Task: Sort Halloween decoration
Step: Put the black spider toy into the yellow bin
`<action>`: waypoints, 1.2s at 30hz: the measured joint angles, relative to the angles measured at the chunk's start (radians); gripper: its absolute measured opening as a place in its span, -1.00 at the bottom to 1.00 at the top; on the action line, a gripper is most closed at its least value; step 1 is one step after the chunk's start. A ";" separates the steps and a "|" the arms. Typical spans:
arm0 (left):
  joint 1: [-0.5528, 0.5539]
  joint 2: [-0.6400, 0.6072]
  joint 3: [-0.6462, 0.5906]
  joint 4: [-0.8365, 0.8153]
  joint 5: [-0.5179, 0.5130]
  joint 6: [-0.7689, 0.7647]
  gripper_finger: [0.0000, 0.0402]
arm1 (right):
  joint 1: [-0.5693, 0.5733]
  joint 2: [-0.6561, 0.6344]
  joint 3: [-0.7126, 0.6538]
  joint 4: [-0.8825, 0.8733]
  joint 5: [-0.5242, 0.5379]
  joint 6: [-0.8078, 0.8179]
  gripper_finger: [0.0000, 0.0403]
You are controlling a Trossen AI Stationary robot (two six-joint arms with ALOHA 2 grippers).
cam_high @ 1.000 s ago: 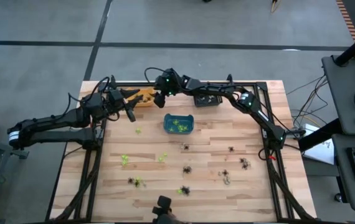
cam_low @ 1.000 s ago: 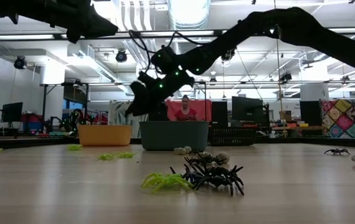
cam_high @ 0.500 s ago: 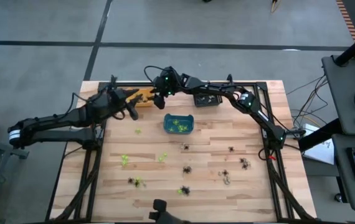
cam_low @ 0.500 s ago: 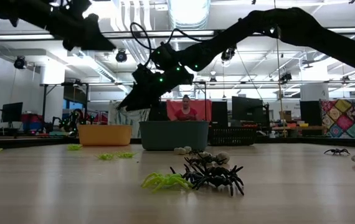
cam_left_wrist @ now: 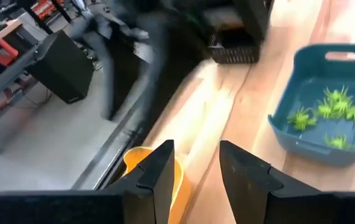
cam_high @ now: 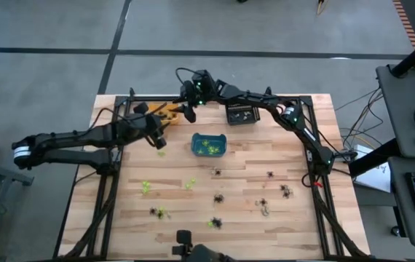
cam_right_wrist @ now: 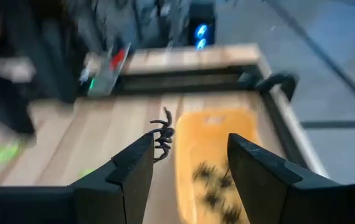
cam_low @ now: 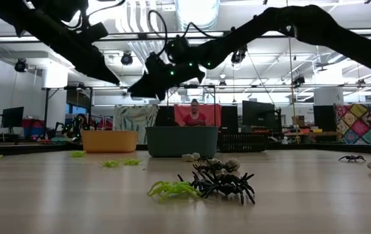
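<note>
Small lime-green (cam_high: pixel 146 187) and black (cam_high: pixel 219 198) spider trinkets lie scattered over the wooden table's near half; a green and black clump (cam_low: pixel 221 182) lies close to the low camera. The teal bin (cam_high: pixel 209 145) holds green ones (cam_left_wrist: pixel 327 112), and the orange bin (cam_right_wrist: pixel 215 143) holds black ones. My right gripper (cam_right_wrist: pixel 190 140) hangs open above the orange bin's edge, with a black spider (cam_right_wrist: pixel 162 135) right at one fingertip. My left gripper (cam_left_wrist: pixel 196 149) is open and holds nothing, slanting down beside the orange bin (cam_left_wrist: pixel 143 163), left of the teal bin. My right gripper's fingers stand wide apart, and the black spider (cam_right_wrist: pixel 163 132) shows just off the free end of one finger (cam_right_wrist: pixel 141 152), over the table beside the orange bin. I cannot tell whether it still touches that finger.
A black bin (cam_high: pixel 242 114) stands at the far edge, right of the orange bin (cam_high: pixel 170 111). The two arms' grippers are close together at the far left. A person shows in the room beyond the table (cam_low: pixel 194 112). The table's middle has a few spider trinkets too.
My left gripper has come down and tipped forward, shifting a little toward the table's near right, past the orange bin. My right gripper has risen above the orange bin and drawn slightly toward the far edge, turning as it went.
</note>
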 joint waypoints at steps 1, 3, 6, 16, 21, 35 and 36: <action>0.002 0.000 0.000 0.003 0.000 0.009 -0.45 | 0.000 0.005 0.001 0.021 0.007 0.019 -0.04; 0.004 -0.008 0.000 0.017 -0.002 0.017 -0.45 | 0.000 0.005 0.003 -0.022 0.023 0.002 -0.04; 0.004 -0.025 0.000 0.035 -0.005 0.014 -0.45 | 0.002 0.018 -0.006 -0.067 0.170 -0.021 -0.04; 0.069 -0.007 -0.048 0.114 0.005 0.081 -0.45 | -0.002 0.006 -0.008 -0.036 0.014 -0.084 -0.04; 0.176 0.006 -0.096 0.247 0.135 0.160 -0.45 | -0.001 0.000 -0.008 -0.032 -0.009 -0.122 -0.04; 0.460 0.194 -0.098 0.385 0.560 0.248 -0.45 | -0.002 0.000 -0.008 -0.033 -0.009 -0.137 -0.04; 0.465 0.213 -0.096 0.391 0.559 0.249 -0.45 | -0.002 0.000 -0.007 -0.034 -0.009 -0.137 -0.04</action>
